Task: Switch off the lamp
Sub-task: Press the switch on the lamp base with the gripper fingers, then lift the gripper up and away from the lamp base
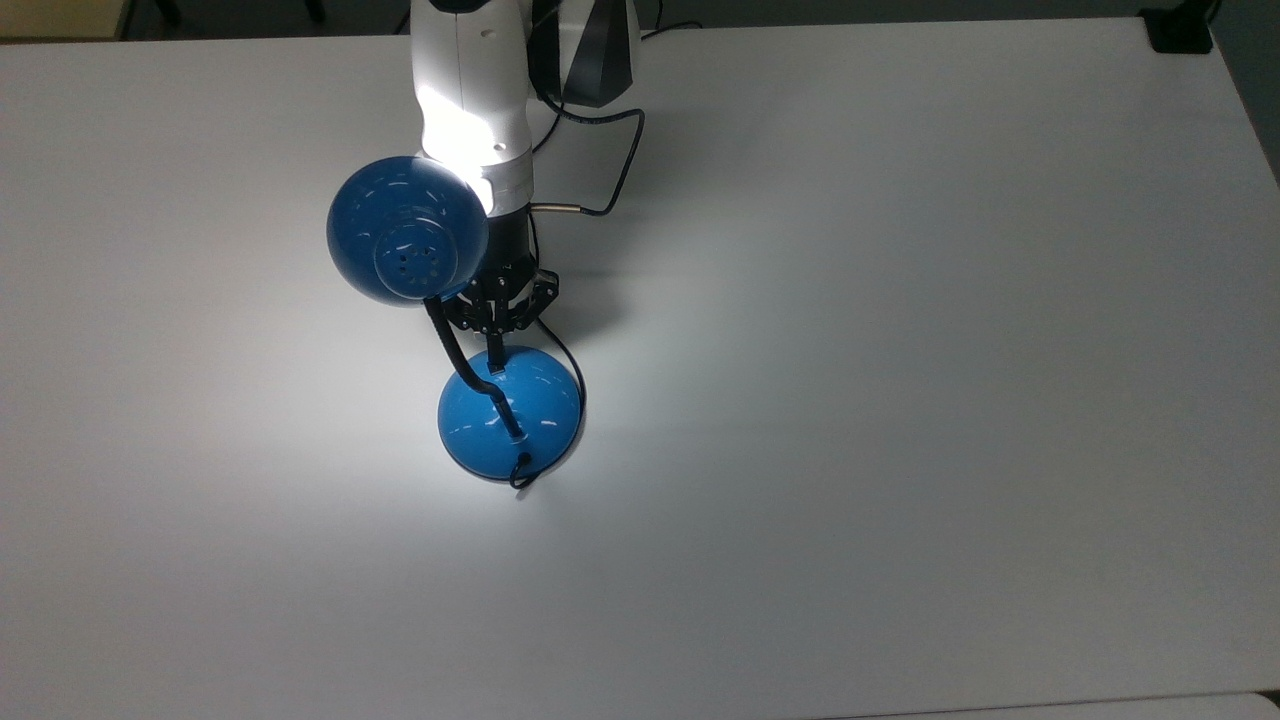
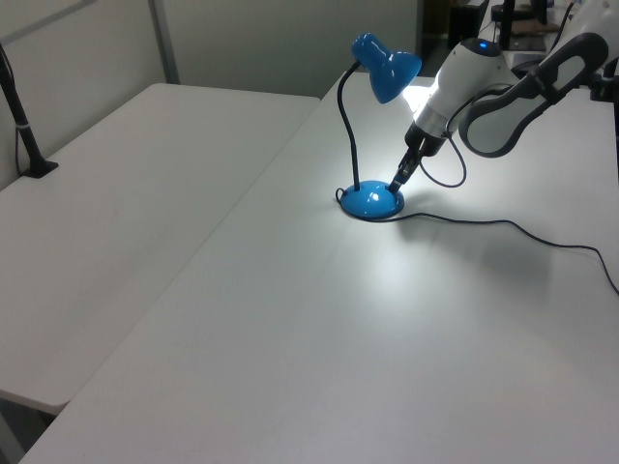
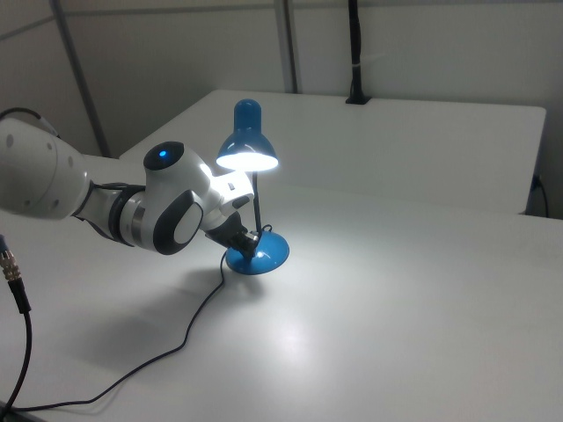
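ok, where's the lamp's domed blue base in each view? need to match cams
Top view: the glossy blue desk lamp's domed blue base sits left of centre, below the round blue shade.
Left view: right of centre, upper half.
Right view: just left of centre.
Shared landmark: the black gooseneck rising from the base, with the tool at the base's edge.

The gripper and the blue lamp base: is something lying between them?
Nothing: in the top view the gripper already reaches the lamp base at its switch.
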Motion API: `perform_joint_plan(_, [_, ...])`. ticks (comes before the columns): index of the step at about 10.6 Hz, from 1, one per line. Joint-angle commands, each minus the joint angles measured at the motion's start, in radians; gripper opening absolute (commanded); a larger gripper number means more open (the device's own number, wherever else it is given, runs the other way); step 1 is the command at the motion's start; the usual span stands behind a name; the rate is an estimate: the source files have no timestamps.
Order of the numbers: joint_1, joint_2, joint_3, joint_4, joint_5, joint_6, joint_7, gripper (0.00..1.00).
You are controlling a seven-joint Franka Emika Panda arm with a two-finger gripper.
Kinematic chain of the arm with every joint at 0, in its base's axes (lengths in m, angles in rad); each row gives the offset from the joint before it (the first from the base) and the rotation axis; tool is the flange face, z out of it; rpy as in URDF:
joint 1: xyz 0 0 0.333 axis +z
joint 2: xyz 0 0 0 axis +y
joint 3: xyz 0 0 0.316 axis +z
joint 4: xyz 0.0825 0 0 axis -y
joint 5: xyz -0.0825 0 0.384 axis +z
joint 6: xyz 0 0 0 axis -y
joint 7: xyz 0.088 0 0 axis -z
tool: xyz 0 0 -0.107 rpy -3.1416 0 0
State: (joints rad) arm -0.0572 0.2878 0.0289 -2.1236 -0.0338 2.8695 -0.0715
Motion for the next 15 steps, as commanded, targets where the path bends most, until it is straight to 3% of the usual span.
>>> perform_joint_plan(1, [0.002,0.056,-0.006,0.010,-0.005,0.022,0.009,0.00])
perform_joint_plan(5, [-0.013,0.044,-0.007,-0.001,-0.006,-0.019,-0.001,0.00])
perform_joint_plan(8, [-0.018,-0.059,-0.007,0.007,-0.015,-0.322,-0.028,0.00])
perform_joint_plan(9, [-0.024,-0.097,-0.007,0.008,-0.017,-0.411,-0.033,0.08])
perform_joint_plan(10, [-0.026,-0.136,-0.007,0.010,-0.026,-0.473,-0.033,0.33])
perform_joint_plan(11, [-0.026,-0.172,-0.007,0.011,-0.055,-0.551,-0.042,0.69])
perform_joint_plan(13, [-0.020,-0.191,-0.004,0.091,-0.110,-0.800,-0.072,1.00])
perform_joint_plan(15, [-0.012,-0.214,0.002,0.169,-0.112,-1.011,-0.091,1.00])
